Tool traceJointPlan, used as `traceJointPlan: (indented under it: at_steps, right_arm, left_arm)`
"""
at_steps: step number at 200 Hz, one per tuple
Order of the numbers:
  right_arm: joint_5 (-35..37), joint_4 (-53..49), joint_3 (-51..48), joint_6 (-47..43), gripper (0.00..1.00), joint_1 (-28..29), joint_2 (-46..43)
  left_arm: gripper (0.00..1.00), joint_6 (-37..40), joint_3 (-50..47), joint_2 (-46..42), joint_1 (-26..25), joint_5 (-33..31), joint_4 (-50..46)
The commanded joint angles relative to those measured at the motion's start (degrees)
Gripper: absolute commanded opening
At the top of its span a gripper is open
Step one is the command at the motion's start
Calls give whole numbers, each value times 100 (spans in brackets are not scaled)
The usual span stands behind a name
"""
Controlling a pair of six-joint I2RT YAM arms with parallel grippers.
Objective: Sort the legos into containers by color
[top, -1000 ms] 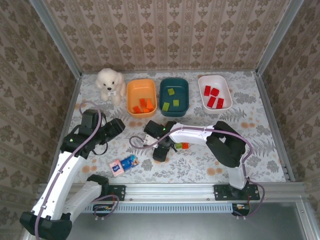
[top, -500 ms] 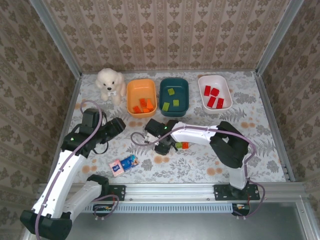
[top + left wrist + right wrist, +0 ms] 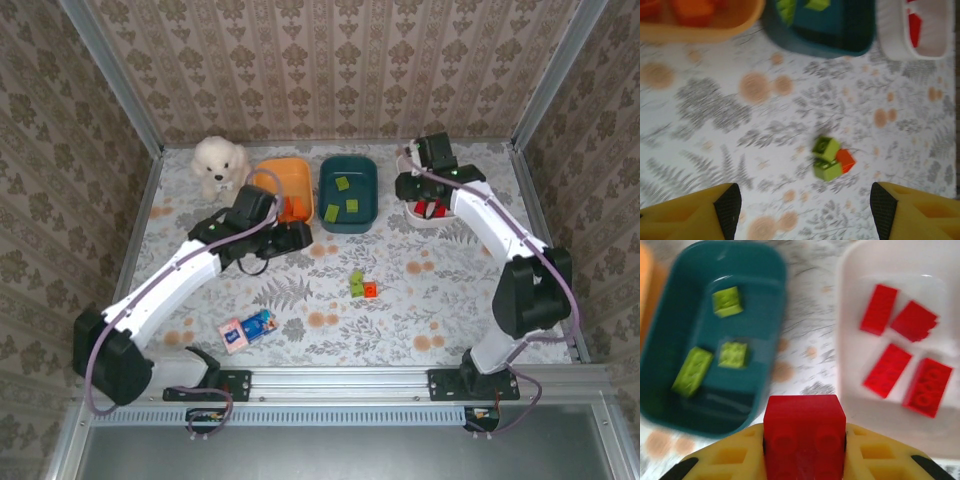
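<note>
My right gripper (image 3: 804, 440) is shut on a red lego (image 3: 804, 432) and hangs over the strip of table between the teal tub (image 3: 670, 390) and the white tub (image 3: 850, 315). Several red legos (image 3: 880, 307) lie in the white tub and three lime green ones (image 3: 727, 301) in the teal tub. In the top view my right gripper (image 3: 412, 188) is at the white tub's (image 3: 430, 220) left side. My left gripper (image 3: 295, 238) is open beside the orange tub (image 3: 283, 172). Ahead of the left gripper (image 3: 805, 215) lie two green legos (image 3: 826, 148) and an orange one (image 3: 845, 160), touching.
A white plush dog (image 3: 220, 165) sits at the back left next to the orange tub. A flat pink-and-blue packet (image 3: 246, 330) lies near the front left. Metal frame posts and patterned walls close in the table on three sides.
My right gripper closed on a red lego at the table's centre and carried it back to the white tub. The left arm swung forward and right to the orange tub.
</note>
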Motion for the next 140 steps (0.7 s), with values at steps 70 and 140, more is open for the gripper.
traceJointPlan:
  at_steps: [70, 140]
  right_arm:
    - [-356, -476, 2043, 1009, 32, -702, 2473]
    - [-620, -630, 2248, 1164, 33, -816, 3057]
  left_arm:
    - [72, 438, 982, 813, -251, 268, 333]
    - [72, 398, 972, 807, -246, 197, 298]
